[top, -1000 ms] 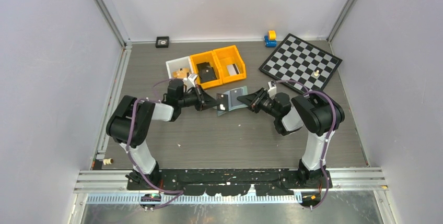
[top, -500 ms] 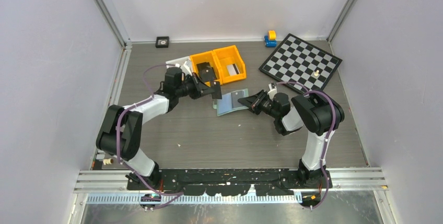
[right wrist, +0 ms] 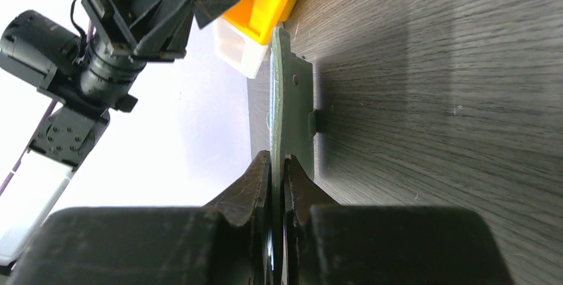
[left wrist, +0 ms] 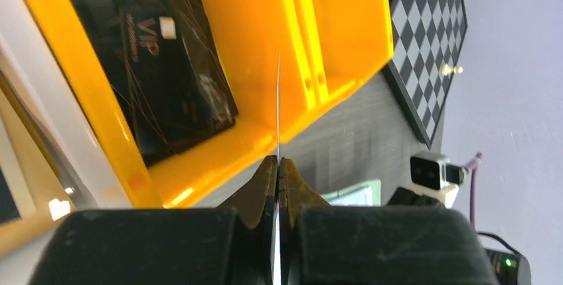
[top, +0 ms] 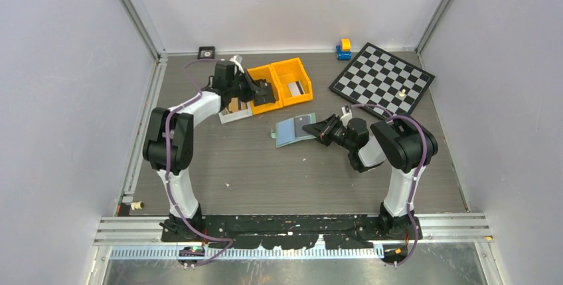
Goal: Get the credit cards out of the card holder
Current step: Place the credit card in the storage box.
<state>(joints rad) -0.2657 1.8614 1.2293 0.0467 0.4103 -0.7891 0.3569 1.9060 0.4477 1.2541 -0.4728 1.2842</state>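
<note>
Left hand (left wrist: pixel 278 169) pinches a thin card (left wrist: pixel 278 105) edge-on over the orange bin (left wrist: pixel 219 159) near the bench's (top: pixel 265 172) far edge, while the right hand (right wrist: pixel 277 165) is clamped on the card holder (top: pixel 292 130) at mid-bench.

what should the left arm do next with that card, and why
Probably open the left gripper and let its card drop into the orange bin. The card is pinched edge-on over that bin, where a black VIP card already lies.
</note>
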